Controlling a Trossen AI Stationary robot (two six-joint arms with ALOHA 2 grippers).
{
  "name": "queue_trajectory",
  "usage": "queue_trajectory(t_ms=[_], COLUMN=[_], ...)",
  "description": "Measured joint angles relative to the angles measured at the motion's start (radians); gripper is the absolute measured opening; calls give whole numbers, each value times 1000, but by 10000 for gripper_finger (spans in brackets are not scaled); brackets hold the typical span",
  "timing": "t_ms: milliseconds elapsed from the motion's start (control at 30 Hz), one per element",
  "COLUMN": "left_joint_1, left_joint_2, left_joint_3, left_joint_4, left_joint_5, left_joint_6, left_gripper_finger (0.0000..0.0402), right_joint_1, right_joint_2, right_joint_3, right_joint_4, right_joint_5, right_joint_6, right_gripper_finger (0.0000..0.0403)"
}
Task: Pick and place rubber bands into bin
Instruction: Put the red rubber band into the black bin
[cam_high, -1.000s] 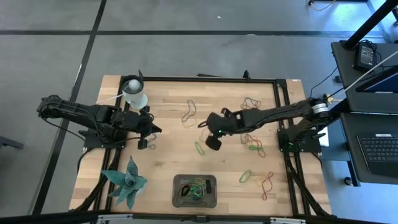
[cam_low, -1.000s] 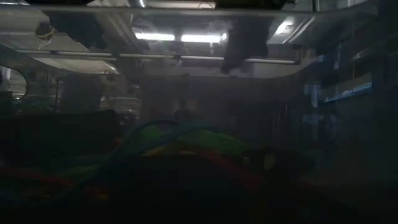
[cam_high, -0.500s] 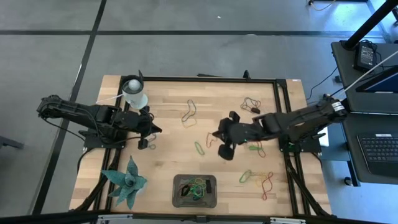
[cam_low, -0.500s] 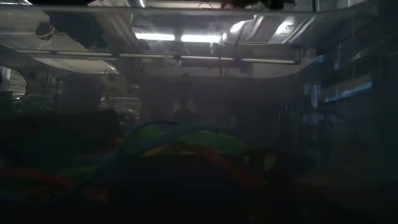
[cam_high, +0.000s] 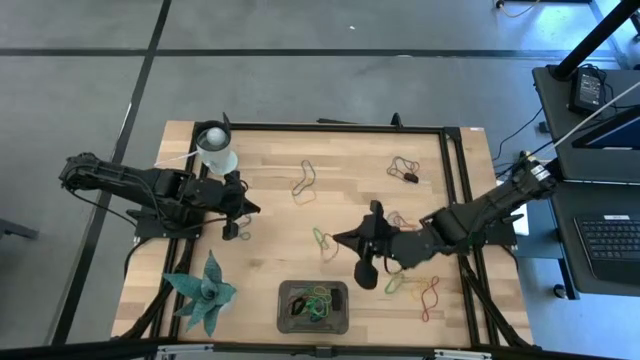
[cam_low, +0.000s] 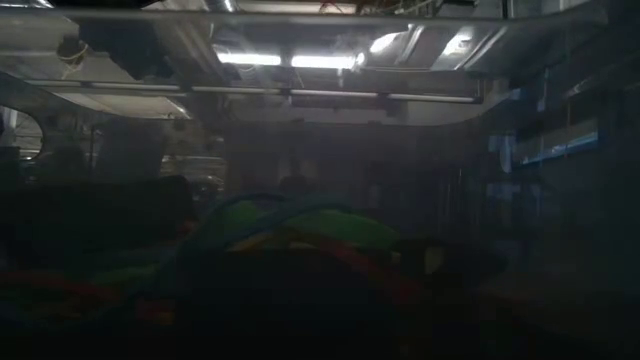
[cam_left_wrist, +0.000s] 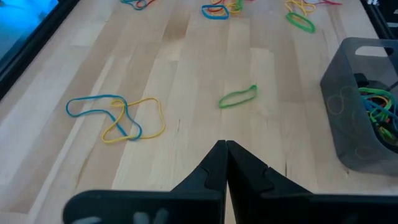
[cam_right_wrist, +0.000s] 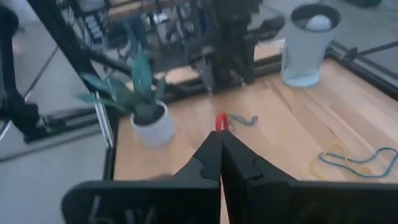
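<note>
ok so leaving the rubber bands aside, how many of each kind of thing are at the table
bin: 1
white cup: 1
potted plant: 1
robot arms: 2, left arm and right arm
total: 5
rubber bands: too tangled to count, some in the bin and some loose on the table

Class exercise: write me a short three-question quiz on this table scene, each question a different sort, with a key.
1. True or false: the bin already holds rubber bands.
2. What does the right gripper pinch at its tip? A) a red band B) the white cup C) nothing
3. Fill in: the left gripper has its fingers ____.

Key: 1 true; 2 A, red band; 3 shut.
</note>
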Motion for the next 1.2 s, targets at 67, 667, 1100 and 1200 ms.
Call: queue_trajectory(t_ms=[67, 667, 1100, 1200], left_joint_1=[0, 0, 0, 0], left_joint_2=[0, 0, 0, 0], left_joint_3=[0, 0, 0, 0], left_joint_4=[-1, -20, -33, -33], left_joint_5=[0, 8, 8, 4], left_joint_6=[0, 36, 36, 46], left_gripper_finger=[4, 4, 4, 4], right_joint_1=[25, 96, 124, 115], right_joint_2=[51, 696, 855, 887], right_joint_3=[72, 901, 947, 947], right_joint_4=[0, -351, -646, -661], right_joint_5=[40, 68, -156, -241], right_joint_6=[-2, 177, 691, 714], right_gripper_finger=[0, 0, 0, 0])
